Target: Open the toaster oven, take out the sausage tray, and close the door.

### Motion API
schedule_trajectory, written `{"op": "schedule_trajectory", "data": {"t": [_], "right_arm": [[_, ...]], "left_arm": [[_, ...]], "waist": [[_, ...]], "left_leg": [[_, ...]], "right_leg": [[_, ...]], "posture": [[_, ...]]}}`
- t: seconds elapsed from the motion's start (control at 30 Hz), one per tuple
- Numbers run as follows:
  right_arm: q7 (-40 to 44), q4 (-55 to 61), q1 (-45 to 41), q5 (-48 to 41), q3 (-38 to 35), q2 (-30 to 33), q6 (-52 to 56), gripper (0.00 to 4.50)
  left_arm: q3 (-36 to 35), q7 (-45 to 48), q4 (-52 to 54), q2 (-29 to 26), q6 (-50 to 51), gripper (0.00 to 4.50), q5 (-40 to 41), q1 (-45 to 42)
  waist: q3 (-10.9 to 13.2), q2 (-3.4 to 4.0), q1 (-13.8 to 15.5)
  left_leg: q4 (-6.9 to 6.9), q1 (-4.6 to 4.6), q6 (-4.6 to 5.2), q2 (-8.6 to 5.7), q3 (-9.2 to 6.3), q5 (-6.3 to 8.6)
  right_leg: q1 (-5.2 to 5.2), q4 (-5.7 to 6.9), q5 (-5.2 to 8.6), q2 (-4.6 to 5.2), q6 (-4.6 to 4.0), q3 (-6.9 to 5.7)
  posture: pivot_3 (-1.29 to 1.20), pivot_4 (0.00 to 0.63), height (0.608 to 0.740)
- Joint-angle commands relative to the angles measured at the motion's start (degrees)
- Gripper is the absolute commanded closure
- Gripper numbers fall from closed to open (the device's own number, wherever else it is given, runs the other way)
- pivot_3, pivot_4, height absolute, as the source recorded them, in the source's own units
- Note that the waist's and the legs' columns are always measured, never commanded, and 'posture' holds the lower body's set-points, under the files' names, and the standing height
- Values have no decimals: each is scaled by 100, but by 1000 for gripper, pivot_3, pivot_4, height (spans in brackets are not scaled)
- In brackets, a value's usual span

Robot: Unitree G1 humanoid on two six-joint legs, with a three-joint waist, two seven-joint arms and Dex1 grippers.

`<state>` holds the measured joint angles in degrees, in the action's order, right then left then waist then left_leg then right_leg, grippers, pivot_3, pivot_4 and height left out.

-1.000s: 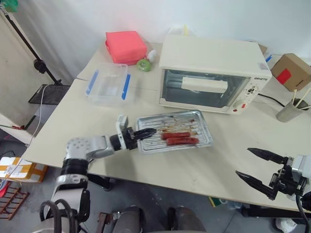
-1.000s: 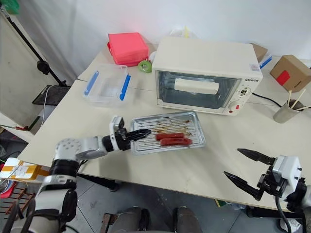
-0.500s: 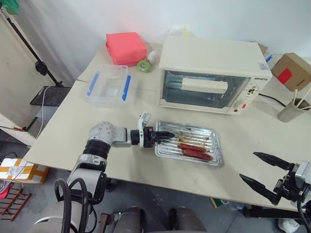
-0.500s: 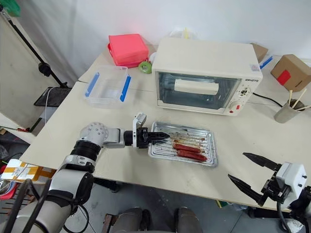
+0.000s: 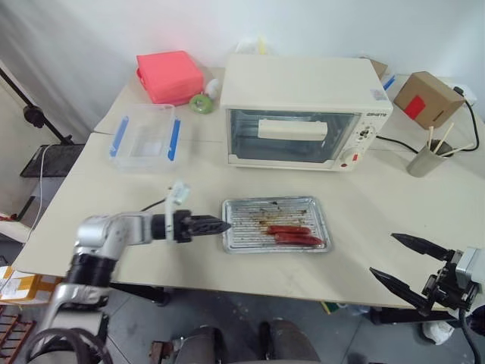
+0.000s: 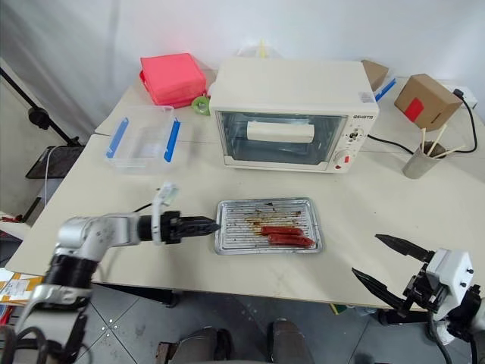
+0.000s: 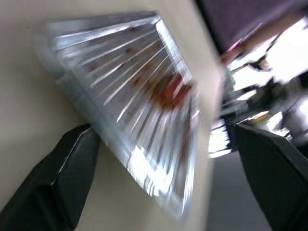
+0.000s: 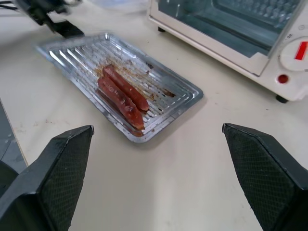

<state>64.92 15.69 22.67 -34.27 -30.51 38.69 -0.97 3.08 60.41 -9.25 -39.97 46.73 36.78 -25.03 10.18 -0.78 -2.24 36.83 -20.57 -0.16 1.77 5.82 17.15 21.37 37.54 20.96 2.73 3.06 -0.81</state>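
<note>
Looks basically done: the shallow shiny metal tray with two red sausages sits flat on the table in front of the cream-white boxy toaster oven, its dark glass door shut, both the left gripper and right gripper spread wide, empty.

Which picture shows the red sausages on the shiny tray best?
The right wrist view: the sausages lie close and sharp on the sausage tray, two side by side, with grease stains around them. The eye views show them small, lying near the tray's right end. The left wrist view shows just a red blur on the tilted tray.
</note>
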Motion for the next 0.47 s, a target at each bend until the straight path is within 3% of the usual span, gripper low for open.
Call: {"op": "schedule_trajectory", "data": {"t": [0.03,0.23,0.47], "right_arm": [[116,15,-263,-99,68,176,41,0],[432,59,-735,-195,438,478,348,0],[598,-37,-1163,-135,687,644,488,0]], "left_arm": [[-367,655,46,-211,-2476,29,-785,409],[-691,904,-384,-190,-5186,29,-1572,632],[-897,1145,-583,-296,-5641,29,-1538,825]], "waist": [[0,2,48],[1,4,195],[1,4,196]], "left_leg": [[-1,-1,3,-1,-1,2],[7,-55,56,-13,-21,27],[10,-74,67,-12,-23,33]], "right_leg": [[1,0,1,3,-3,0],[33,-16,1,36,-4,-27],[32,-45,2,35,0,-38]], "posture": [[0,150,740],[0,150,740],[0,150,740]]}}
